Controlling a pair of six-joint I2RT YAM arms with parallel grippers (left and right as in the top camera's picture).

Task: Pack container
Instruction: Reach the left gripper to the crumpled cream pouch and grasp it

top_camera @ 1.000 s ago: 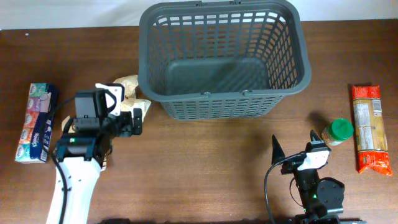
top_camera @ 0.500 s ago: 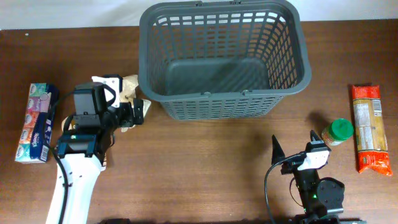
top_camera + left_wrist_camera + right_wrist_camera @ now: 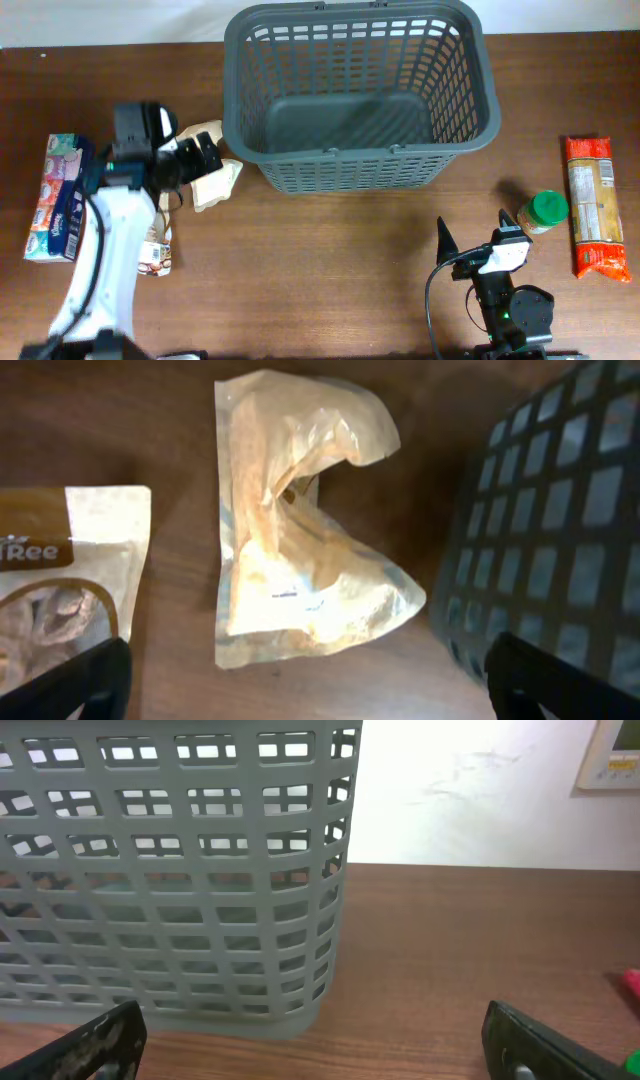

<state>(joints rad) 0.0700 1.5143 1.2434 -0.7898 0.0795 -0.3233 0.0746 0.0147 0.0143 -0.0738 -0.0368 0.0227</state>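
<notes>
The container, a large dark grey basket (image 3: 360,95), stands empty at the back centre. It also shows in the left wrist view (image 3: 560,510) and the right wrist view (image 3: 170,870). A crumpled tan clear pouch (image 3: 217,183) lies just left of the basket. My left gripper (image 3: 200,157) hovers over the pouch, open and empty. In the left wrist view the pouch (image 3: 300,550) lies ahead of the spread fingers (image 3: 310,695). My right gripper (image 3: 478,245) rests open and empty near the front right, facing the basket's corner (image 3: 320,1050).
A brown-labelled snack pouch (image 3: 155,255) (image 3: 60,590) lies beside the left arm. A tissue pack (image 3: 58,195) lies at the far left. A green-lidded jar (image 3: 543,210) and a red pasta packet (image 3: 592,205) lie at the right.
My left arm has swung toward the back of the table, with its gripper now over the tan pouch. The brown-labelled pouch has come into view below it. The right arm has not moved.
</notes>
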